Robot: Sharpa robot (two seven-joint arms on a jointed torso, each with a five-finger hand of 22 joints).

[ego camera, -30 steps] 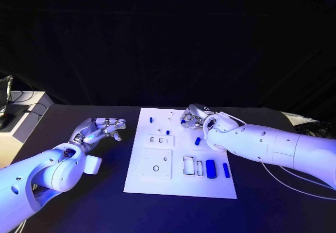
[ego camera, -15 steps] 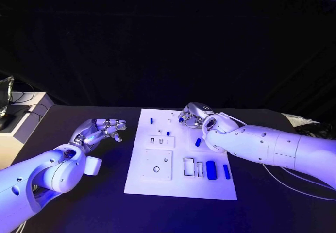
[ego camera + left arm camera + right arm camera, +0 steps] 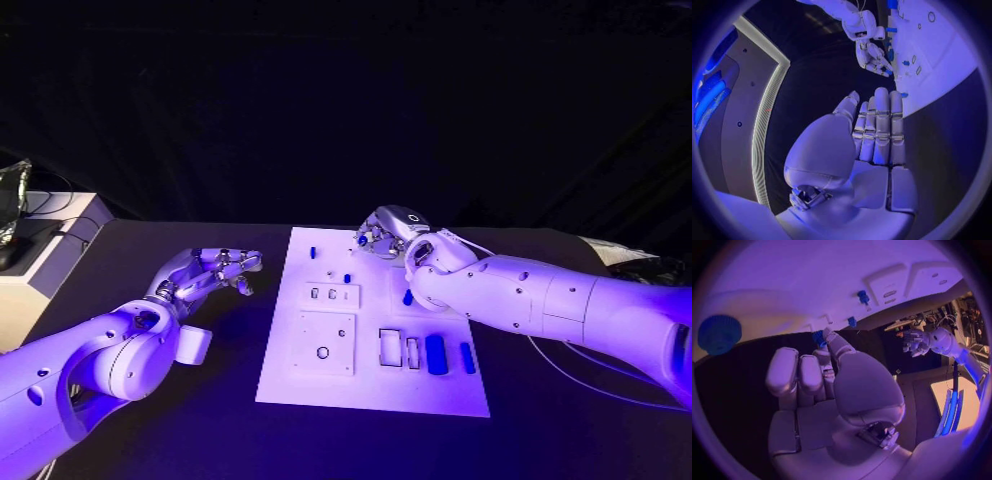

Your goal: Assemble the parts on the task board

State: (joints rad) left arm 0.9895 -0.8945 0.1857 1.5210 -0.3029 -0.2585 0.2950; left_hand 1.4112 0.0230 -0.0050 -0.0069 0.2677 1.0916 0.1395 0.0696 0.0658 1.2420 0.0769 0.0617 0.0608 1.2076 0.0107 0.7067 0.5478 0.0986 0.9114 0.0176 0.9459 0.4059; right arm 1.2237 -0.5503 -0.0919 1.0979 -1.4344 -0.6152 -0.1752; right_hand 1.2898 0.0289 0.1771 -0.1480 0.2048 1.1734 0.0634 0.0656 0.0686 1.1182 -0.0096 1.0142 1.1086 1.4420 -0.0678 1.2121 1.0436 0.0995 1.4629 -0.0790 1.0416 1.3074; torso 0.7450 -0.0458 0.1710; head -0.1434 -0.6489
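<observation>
The left silver many-fingered hand (image 3: 206,271) hovered over the black table (image 3: 173,410) just left of the white rectangular task board (image 3: 368,385), holding nothing; in the left wrist view its fingers (image 3: 879,127) lay straight and side by side, pointing toward the board's edge.

On the board, a small blue peg (image 3: 312,251) stood near the far left corner, and another small blue piece (image 3: 348,278) stood a little nearer, beside a raised white block with three slots (image 3: 330,294). Nearer again lay a larger raised white square block with an oval hole (image 3: 323,343). Toward the near right of the board a fat blue cylinder (image 3: 436,354) lay beside a thinner blue bar (image 3: 467,357), with white rectangular recesses just to their left. A blue oblong piece (image 3: 408,297) showed partly beneath the right forearm.

The right silver many-fingered hand (image 3: 385,234) hung over the far edge of the board, fingers curled, pinching a small blue part (image 3: 819,337) at its fingertips. In the right wrist view a round blue ribbed knob (image 3: 719,333) sat on the white surface, apart from that hand.
</observation>
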